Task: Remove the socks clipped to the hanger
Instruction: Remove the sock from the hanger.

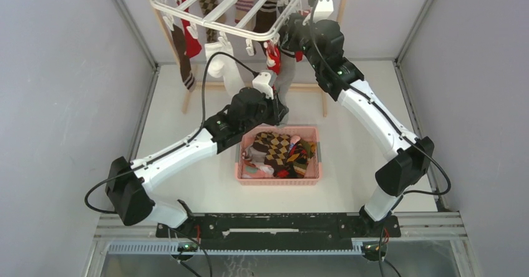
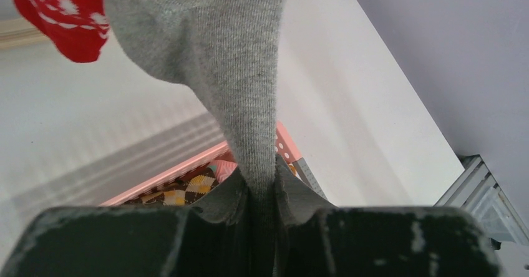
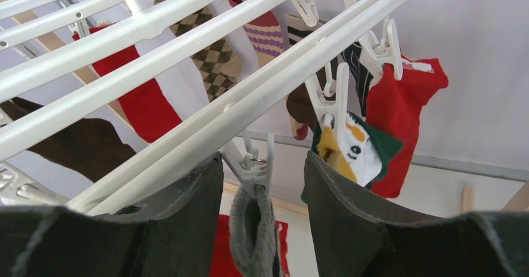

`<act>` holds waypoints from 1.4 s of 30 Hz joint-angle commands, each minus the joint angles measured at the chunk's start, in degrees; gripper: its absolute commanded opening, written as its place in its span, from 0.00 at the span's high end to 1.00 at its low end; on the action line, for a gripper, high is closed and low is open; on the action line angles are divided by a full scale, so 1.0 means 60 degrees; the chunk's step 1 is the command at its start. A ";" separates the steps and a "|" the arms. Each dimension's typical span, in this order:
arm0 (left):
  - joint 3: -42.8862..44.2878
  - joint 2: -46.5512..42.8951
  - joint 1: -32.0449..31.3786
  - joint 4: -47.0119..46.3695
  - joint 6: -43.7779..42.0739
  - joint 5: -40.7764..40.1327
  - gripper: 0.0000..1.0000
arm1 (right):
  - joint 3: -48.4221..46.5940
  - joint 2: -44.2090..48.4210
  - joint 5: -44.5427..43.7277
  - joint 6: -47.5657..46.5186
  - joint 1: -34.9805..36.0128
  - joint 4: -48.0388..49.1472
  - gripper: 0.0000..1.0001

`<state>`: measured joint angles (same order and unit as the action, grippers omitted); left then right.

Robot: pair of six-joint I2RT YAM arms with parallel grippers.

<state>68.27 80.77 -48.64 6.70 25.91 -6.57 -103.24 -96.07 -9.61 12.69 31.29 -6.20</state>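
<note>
Hanger (image 1: 228, 5) at 12 o'clock, socks (image 1: 184, 52) hanging under it. Basket (image 1: 279, 181) mid-table (image 1: 349, 183), 6 o'clock of hanger, more socks inside. Left gripper (image 2: 262, 227) low on one sock (image 2: 231, 71); right gripper (image 3: 262, 165) straddles its clip (image 3: 257, 155) above.

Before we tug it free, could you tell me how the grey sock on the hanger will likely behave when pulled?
The grey sock probably stretches before releasing: its ribbed knit bunches where the left end effector pinches it. Likely floppy and light: one clip carries it, its cuff folded.

top view overhead from behind; wrist views close, share grey sock (image 2: 237, 71)
</note>
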 commanded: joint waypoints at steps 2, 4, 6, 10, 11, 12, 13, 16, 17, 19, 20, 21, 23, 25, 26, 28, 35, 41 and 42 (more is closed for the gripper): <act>0.0819 0.0061 -0.0161 -0.0139 -0.0242 -0.0222 0.81 | -0.0440 -0.0095 -0.0112 -0.0194 0.0074 0.0310 0.42; 0.0845 0.0066 -0.0182 -0.0113 -0.0236 -0.0213 0.80 | -0.0464 -0.0154 -0.0088 -0.0196 0.0077 0.0349 0.42; 0.0853 0.0073 -0.0217 -0.0122 -0.0243 -0.0215 0.80 | -0.0474 -0.0187 -0.0046 -0.0196 0.0074 0.0414 0.41; 0.0853 0.0064 -0.0242 -0.0092 -0.0256 -0.0248 0.80 | -0.0529 -0.0262 0.0068 -0.0179 0.0081 0.0523 0.42; 0.0853 0.0059 -0.0250 -0.0078 -0.0253 -0.0247 0.80 | -0.0525 -0.0275 0.0084 -0.0181 0.0082 0.0564 0.42; 0.0853 0.0059 -0.0245 -0.0066 -0.0269 -0.0252 0.80 | -0.0522 -0.0288 0.0108 -0.0194 0.0076 0.0601 0.42; 0.0853 0.0058 -0.0247 -0.0055 -0.0264 -0.0244 0.80 | -0.0524 -0.0291 0.0118 -0.0184 0.0070 0.0638 0.42; 0.0830 0.0045 -0.0257 -0.0047 -0.0288 -0.0253 0.80 | -0.0549 -0.0341 0.0192 -0.0176 0.0054 0.0718 0.43; 0.0825 0.0049 -0.0257 -0.0047 -0.0281 -0.0251 0.80 | -0.0567 -0.0356 0.0193 -0.0173 0.0036 0.0735 0.43; 0.0824 0.0065 -0.0259 -0.0048 -0.0277 -0.0244 0.80 | -0.0581 -0.0386 0.0209 -0.0181 0.0037 0.0778 0.43; 0.0824 0.0059 -0.0257 -0.0047 -0.0263 -0.0246 0.80 | -0.0601 -0.0402 0.0217 -0.0179 0.0030 0.0783 0.43; 0.0824 0.0075 -0.0265 -0.0047 -0.0261 -0.0241 0.81 | -0.0632 -0.0428 0.0216 -0.0174 0.0037 0.0784 0.43; 0.0806 0.0088 -0.0275 -0.0047 -0.0266 -0.0234 0.80 | -0.0724 -0.0479 0.0236 -0.0194 0.0038 0.0775 0.43; 0.0796 0.0092 -0.0272 -0.0047 -0.0265 -0.0233 0.80 | -0.0748 -0.0513 0.0248 -0.0209 0.0028 0.0795 0.46; 0.0795 0.0090 -0.0272 -0.0047 -0.0265 -0.0236 0.80 | -0.0750 -0.0515 0.0266 -0.0210 0.0018 0.0827 0.47; 0.0773 0.0086 -0.0279 -0.0048 -0.0270 -0.0247 0.80 | -0.0752 -0.0524 0.0286 -0.0209 0.0022 0.0885 0.51; 0.0631 0.0041 -0.0272 -0.0047 -0.0259 -0.0302 0.80 | -0.0696 -0.0498 0.0441 -0.0229 0.0004 0.0940 0.69; 0.0466 -0.0050 -0.0276 -0.0047 -0.0224 -0.0417 0.80 | -0.0487 -0.0396 0.0568 -0.0227 -0.0042 0.0945 0.81; 0.0440 -0.0065 -0.0272 -0.0047 -0.0221 -0.0424 0.80 | -0.0464 -0.0384 0.0582 -0.0214 -0.0049 0.0945 0.81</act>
<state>69.87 81.45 -49.93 7.46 25.41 -7.68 -105.08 -99.22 -6.94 12.05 31.20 -3.18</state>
